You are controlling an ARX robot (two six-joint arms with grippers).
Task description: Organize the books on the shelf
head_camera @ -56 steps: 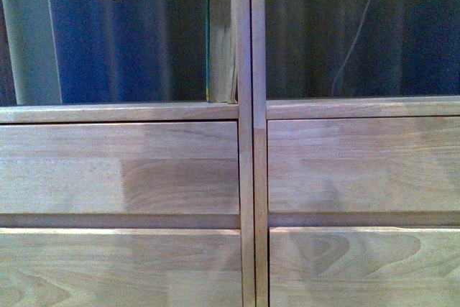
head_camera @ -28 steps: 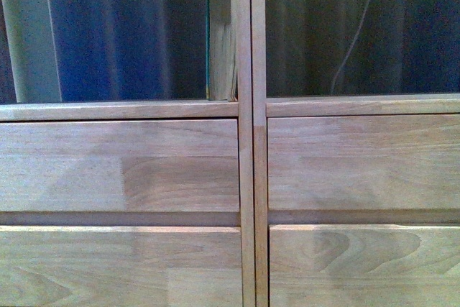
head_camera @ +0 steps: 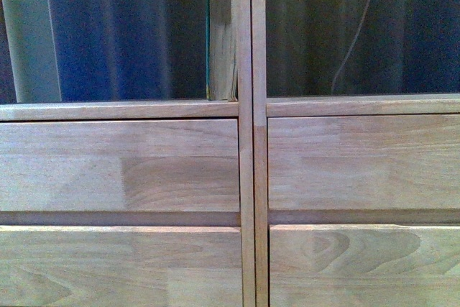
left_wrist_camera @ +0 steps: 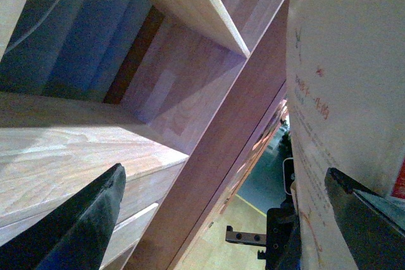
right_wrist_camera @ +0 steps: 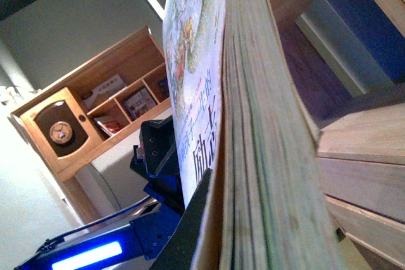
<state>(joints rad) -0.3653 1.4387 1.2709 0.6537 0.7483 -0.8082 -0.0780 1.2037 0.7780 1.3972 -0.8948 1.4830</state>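
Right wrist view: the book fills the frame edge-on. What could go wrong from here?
The floppy whitish paperback book hides all but one dark finger of the right pincer: grip unverifiable, it may slip. The left pincer is open beside the book and could knock it. The front view shows only the light wooden shelf, so insertion goes unwatched.

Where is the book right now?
The book is not in the front view. Both wrist views show it held up in the air, close beside the wooden shelf.
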